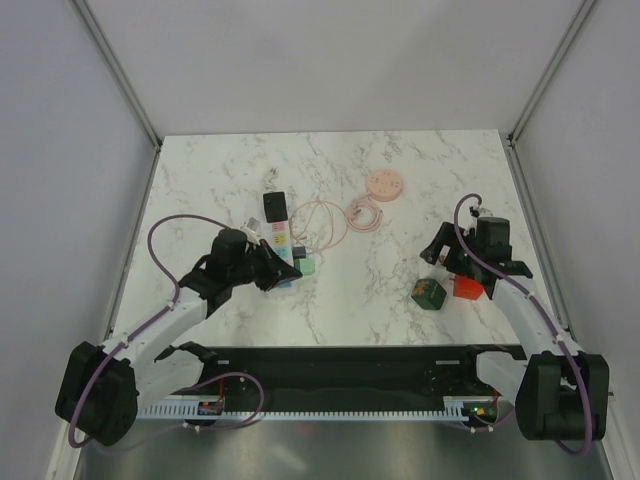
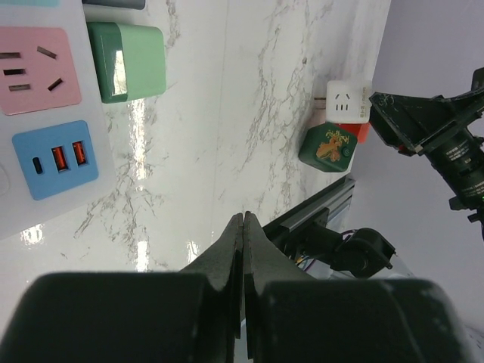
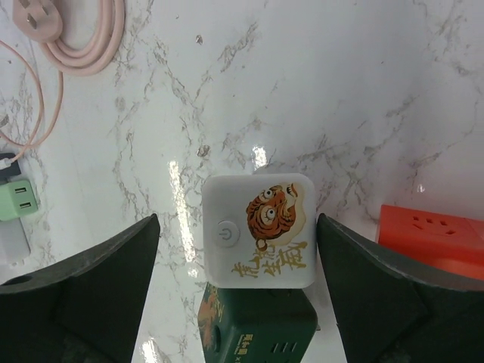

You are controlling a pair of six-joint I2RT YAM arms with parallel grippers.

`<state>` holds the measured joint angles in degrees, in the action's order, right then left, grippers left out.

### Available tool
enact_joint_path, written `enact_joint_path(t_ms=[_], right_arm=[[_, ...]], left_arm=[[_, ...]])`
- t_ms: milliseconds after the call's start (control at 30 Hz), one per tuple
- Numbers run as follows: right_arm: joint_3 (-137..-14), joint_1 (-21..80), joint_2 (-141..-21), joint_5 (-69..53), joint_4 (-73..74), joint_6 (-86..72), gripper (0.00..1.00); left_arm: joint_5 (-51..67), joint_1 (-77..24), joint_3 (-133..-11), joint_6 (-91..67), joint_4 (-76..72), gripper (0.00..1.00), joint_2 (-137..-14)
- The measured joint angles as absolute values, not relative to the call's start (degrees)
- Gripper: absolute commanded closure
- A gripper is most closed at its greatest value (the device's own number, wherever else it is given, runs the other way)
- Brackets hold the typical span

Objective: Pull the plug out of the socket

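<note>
a: where's the socket?

b: look left of centre in the top view. the socket runs up and down the frame there. the left gripper covers its lower end, so you can't count every outlet. your left wrist view shows only a pink and a blue outlet at the upper left, and the frame cuts off the rest.

a: and the plug?

b: a black plug sits on the socket's upper end. a green plug lies just beside its right edge, and you can't tell whether they touch.

a: my hands?

b: your left fingers are pressed together with nothing between them, above the table. your right gripper is spread wide. a white cube sits between the fingers and touches neither.

a: anything else hard to see?

b: a green cube shows below the white one, cut off by the bottom edge. a red cube at the right is partly behind your finger. from the top, your right arm hides nearly all of the white cube. a pink disc and its cable lie in plain sight at upper centre.
</note>
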<state>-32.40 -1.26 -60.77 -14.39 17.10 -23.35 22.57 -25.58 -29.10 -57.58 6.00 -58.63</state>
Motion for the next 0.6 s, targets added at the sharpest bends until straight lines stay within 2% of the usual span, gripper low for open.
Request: enact_joint_path(t_ms=[100,300,600], right_arm=[[-34.5,-1.3,-60.3,-13.7,18.9,-23.1,0.03],[-41.2,0.4,-60.1,-9.5,23.4,-23.3,0.02],[-59.0,19.3,-67.5,8.8,32.7,-25.7,0.02]], left_arm=[[22.6,-25.5,-29.5,-57.3,6.0,0.98,-59.0],[22.6,-24.8,-30.2,-56.8,6.3,0.98,-60.4],[22.6,-21.9,-31.6,-56.2,6.3,0.98,-62.0]])
